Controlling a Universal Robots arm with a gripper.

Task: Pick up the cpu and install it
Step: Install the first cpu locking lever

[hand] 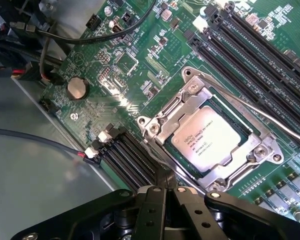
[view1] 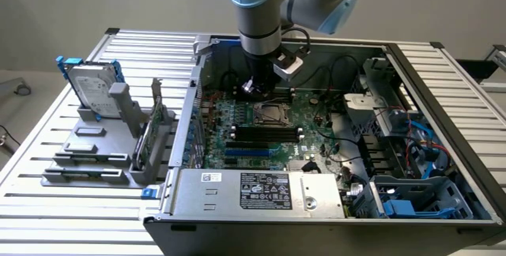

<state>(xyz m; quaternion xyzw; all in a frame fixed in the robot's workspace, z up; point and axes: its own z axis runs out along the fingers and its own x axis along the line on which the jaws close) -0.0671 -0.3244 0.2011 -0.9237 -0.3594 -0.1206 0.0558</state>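
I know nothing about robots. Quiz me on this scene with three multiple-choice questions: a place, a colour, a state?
1. Where is the chip? A in the socket; B on the table; C on the floor.
2. What colour is the board? A red; B green; C white.
3. The gripper is: A wide open; B shut and empty; C shut on a cable.

Answers: 1 A, its metal top lies inside the socket's frame. 2 B, green shows all around the socket. 3 B, it is closed above the board with nothing held.

Silvery cpu (hand: 206, 140), dark print — green motherboard (hand: 140, 65), black slots (hand: 250, 45) — blue bracket (view1: 60, 65)
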